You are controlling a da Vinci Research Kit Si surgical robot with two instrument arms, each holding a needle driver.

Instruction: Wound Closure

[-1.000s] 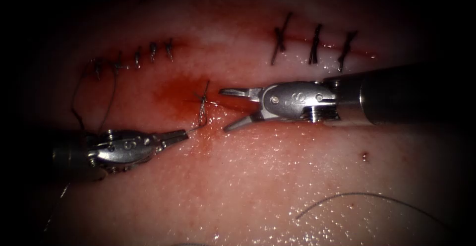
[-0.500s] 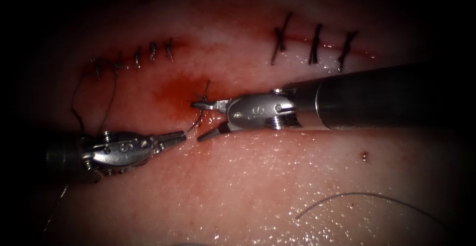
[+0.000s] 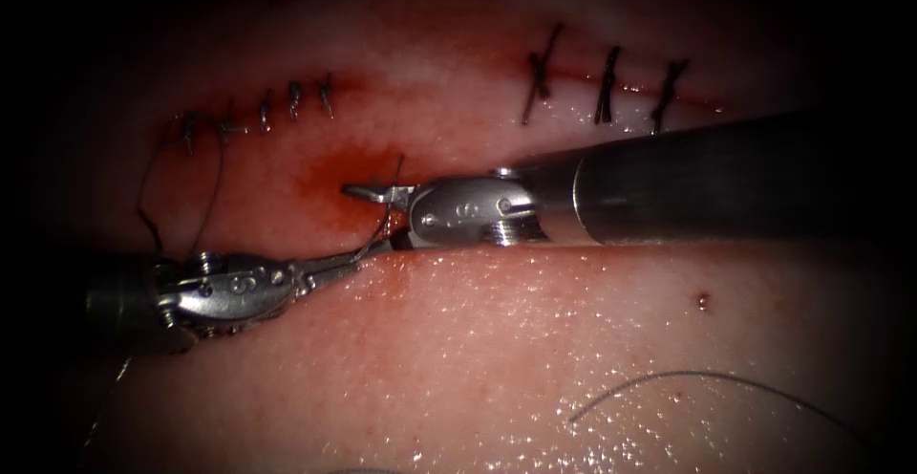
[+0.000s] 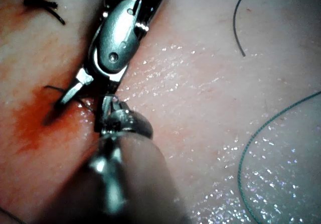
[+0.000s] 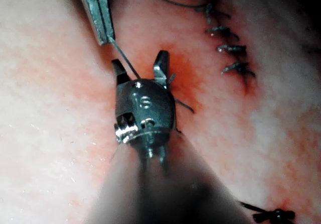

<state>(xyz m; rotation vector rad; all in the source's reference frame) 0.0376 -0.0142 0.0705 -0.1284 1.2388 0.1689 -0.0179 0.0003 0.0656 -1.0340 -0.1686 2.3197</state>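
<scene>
On the bench, the right tool (image 3: pixel 377 216) reaches in over the tissue (image 3: pixel 535 340) with its jaws parted, straddling the thread (image 3: pixel 374 237) that rises from the newest knot (image 3: pixel 392 185), which sits in a patch of red fluid (image 3: pixel 330 173) at the middle of the cut. It grasps nothing. Just left of that knot and a little nearer the onlooker, the left tool (image 3: pixel 355 260) has its jaws clenched on the end of the same thread, holding it taut. The right wrist view shows the strand (image 5: pixel 125 61) running from the left tool's tip (image 5: pixel 105 35) down between the right tool's spread jaws.

No needle can be made out in these views; where it lies I cannot tell.

As for progress: a row of small stitches (image 3: pixel 277 106) lies up and to the left of the knot, and three bold dark stitches (image 3: pixel 607 87) up and to its right, so much of the closing appears done. The knot's long tail looks untrimmed. A loose strand of thread (image 3: pixel 688 378) lies on the tissue, well to the lower right of the knot.
</scene>
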